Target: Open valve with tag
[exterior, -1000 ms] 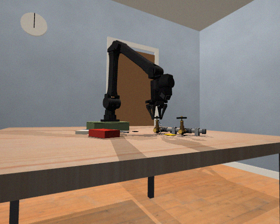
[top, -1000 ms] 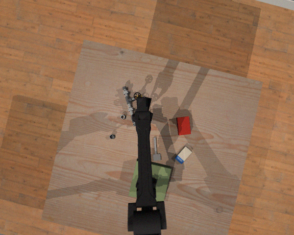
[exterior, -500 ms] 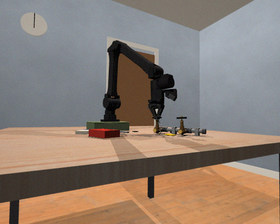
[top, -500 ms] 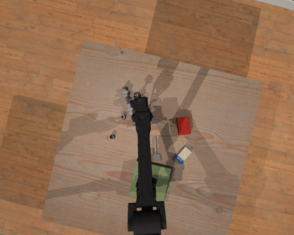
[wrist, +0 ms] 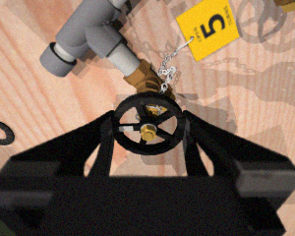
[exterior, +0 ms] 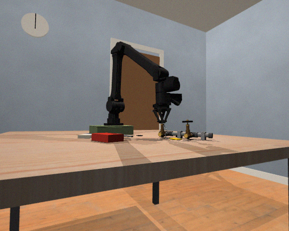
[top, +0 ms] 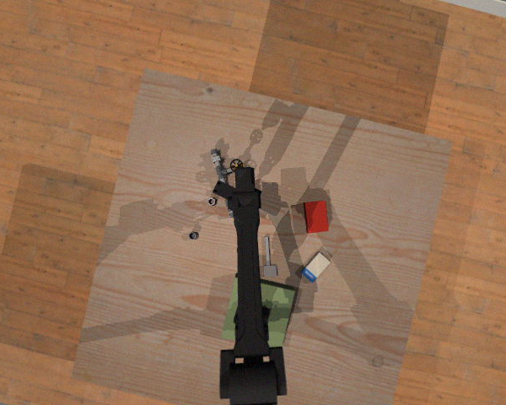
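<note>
A grey pipe on the table carries brass valves with black handwheels. In the wrist view my gripper is shut on the black handwheel of one brass valve, a finger on each side of the rim. A chain runs from this valve to a yellow tag that reads "5" with "open" and "turns". In the exterior view my gripper stands straight above that valve. A second valve with its handwheel stands free to the right; it also shows in the top view.
A red block, a white and blue box, a grey hammer-like tool and a green base plate lie on the table. Two small black rings lie left of the arm.
</note>
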